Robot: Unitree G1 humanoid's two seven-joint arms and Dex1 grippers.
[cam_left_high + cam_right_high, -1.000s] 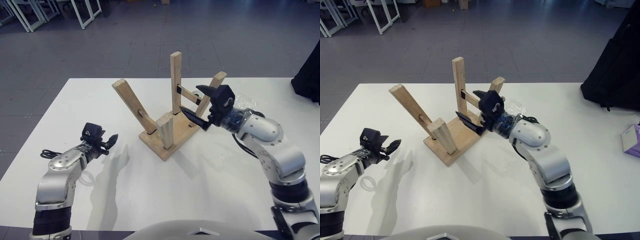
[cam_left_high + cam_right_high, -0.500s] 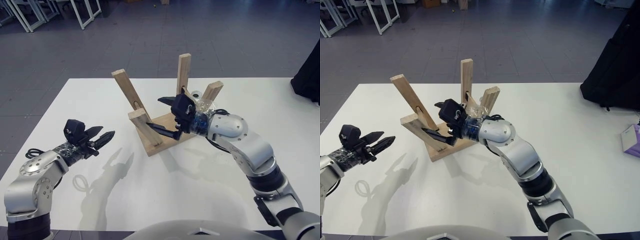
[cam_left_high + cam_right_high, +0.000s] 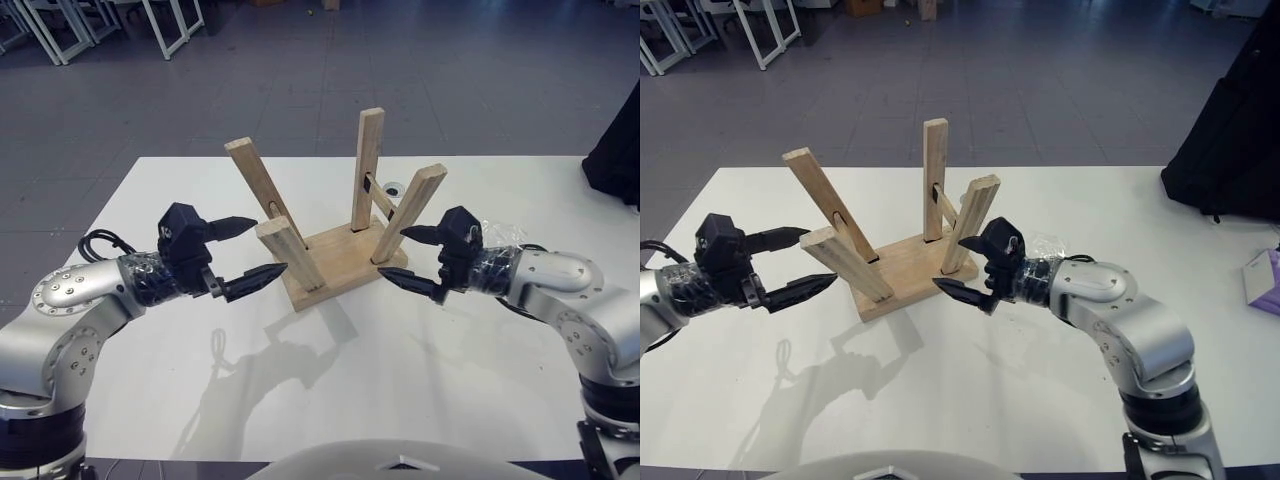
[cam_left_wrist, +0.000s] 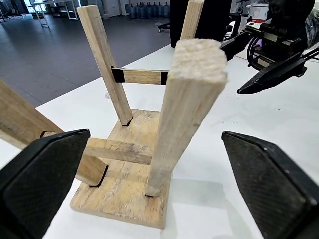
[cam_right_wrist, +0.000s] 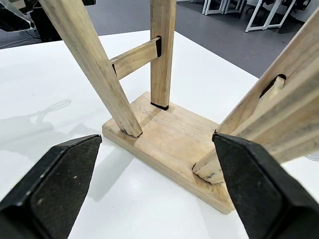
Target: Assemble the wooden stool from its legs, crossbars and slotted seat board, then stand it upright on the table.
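My left gripper (image 3: 268, 244) and right gripper (image 3: 394, 252) gape empty beside the upturned stool (image 3: 345, 262); stiff, light wood, I judge, best clamped by opposite legs (image 3: 367, 170).

Up top, the head's two eyes look forward and down from the near side of the stool (image 3: 345, 265), and both take in all of it and the table (image 3: 400, 380). The left wrist camera sits low and close on the stool's left and faces across it, with the right gripper (image 4: 231, 68) beyond. The right wrist camera looks back from the stool's right, just as close. Both wrist views share the seat board (image 5: 174, 134).
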